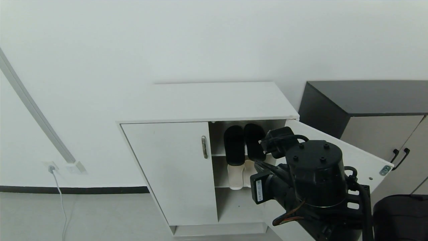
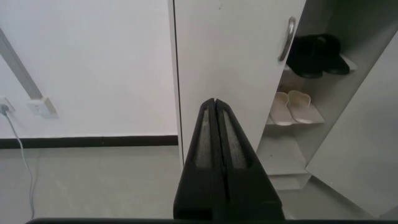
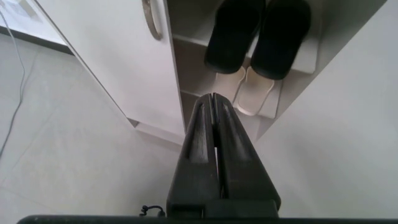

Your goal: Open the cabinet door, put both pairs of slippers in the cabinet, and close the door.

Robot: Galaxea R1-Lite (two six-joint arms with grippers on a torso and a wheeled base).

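Cabinet (image 1: 214, 100) at frame centre holds both pairs. Black slippers (image 1: 234, 145) sit on the upper shelf, and white slippers (image 1: 235, 176) are just under them, seemingly on the next shelf. The right door (image 1: 364, 160) stands open toward the lower right; the left door (image 1: 167, 167) is closed. The left gripper (image 2: 214, 107) and right gripper (image 3: 212, 98) each have their fingers pressed together, empty, short of the cabinet.

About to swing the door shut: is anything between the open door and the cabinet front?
Yes. The right gripper and its arm hang before the opening, inside the door's swing. The black slippers also overhang their shelf; whether they pass the cabinet's front, I cannot tell.
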